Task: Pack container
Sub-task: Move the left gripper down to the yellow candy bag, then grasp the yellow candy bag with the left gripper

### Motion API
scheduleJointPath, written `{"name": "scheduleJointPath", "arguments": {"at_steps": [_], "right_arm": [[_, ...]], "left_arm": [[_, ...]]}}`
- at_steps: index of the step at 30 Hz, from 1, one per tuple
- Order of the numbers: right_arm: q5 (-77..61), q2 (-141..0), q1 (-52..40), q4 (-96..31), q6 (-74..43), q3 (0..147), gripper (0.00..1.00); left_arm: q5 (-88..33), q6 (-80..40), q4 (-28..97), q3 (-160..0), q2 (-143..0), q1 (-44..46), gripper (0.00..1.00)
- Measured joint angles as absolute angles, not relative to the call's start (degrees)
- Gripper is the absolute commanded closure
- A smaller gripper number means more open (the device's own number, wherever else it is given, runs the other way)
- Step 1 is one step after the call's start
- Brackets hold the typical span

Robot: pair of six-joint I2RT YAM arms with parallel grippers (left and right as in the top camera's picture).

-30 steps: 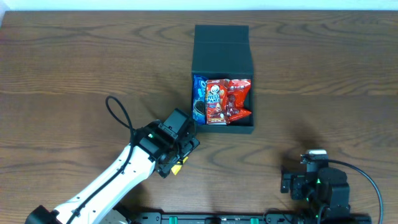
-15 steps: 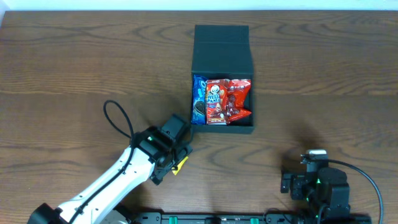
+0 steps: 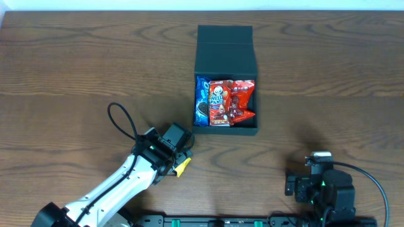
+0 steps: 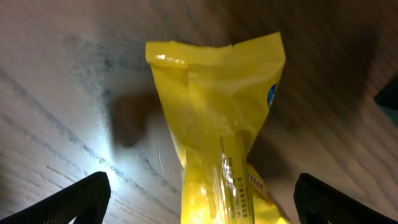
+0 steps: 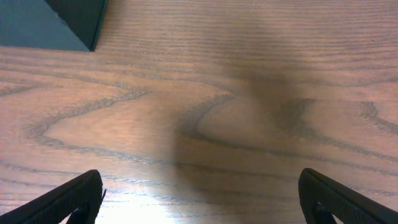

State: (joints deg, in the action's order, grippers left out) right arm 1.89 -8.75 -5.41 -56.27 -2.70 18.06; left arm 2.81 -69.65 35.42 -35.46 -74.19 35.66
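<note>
The container [image 3: 226,50] stands at the back centre of the table, its flap lid folded back. Upright inside it are a blue packet [image 3: 201,101], a red-and-white packet [image 3: 219,103] and a red packet [image 3: 242,101]. A yellow snack packet [image 3: 183,167] lies flat on the wood in front of the container, to its left. My left gripper [image 3: 177,151] hovers over it, open. In the left wrist view the yellow packet [image 4: 217,112] lies between the spread fingertips [image 4: 81,196], untouched. My right gripper [image 3: 319,157] rests at the front right, open and empty.
The right wrist view shows bare wood grain under the right gripper [image 5: 200,199] and a corner of the container [image 5: 50,22] at the upper left. A black cable loop [image 3: 120,120] arches from the left arm.
The left arm has drawn back a little toward the front left, away from the container. The yellow packet has stayed where it lay. The right arm has not moved.
</note>
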Motion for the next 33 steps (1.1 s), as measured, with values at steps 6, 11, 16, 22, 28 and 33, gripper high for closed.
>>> {"name": "scheduleJointPath", "arguments": {"at_steps": [6,11,16,22,28,33], "right_arm": [[1.9,-8.8,-5.4,-56.3,-2.7,18.1,0.01],[1.9,-8.8,-5.4,-56.3,-2.7,18.1,0.01],[1.9,-8.8,-5.4,-56.3,-2.7,18.1,0.01],[1.9,-8.8,-5.4,-56.3,-2.7,18.1,0.01],[1.9,-8.8,-5.4,-56.3,-2.7,18.1,0.01],[1.9,-8.8,-5.4,-56.3,-2.7,18.1,0.01]], "left_arm": [[4.4,-68.9,34.3,-35.5,-74.2,34.5,0.05],[4.7,-68.9,32.8,-35.5,-75.5,34.4,0.05],[4.7,-68.8,31.1,-35.5,-78.0,34.3,0.05],[4.9,-68.8,31.0,-35.5,-78.4,34.2,0.05],[5.0,-68.8,30.3,-35.5,-80.4,34.2,0.05],[5.2,-68.7,29.6,-35.6,-82.1,34.2,0.03]]}}
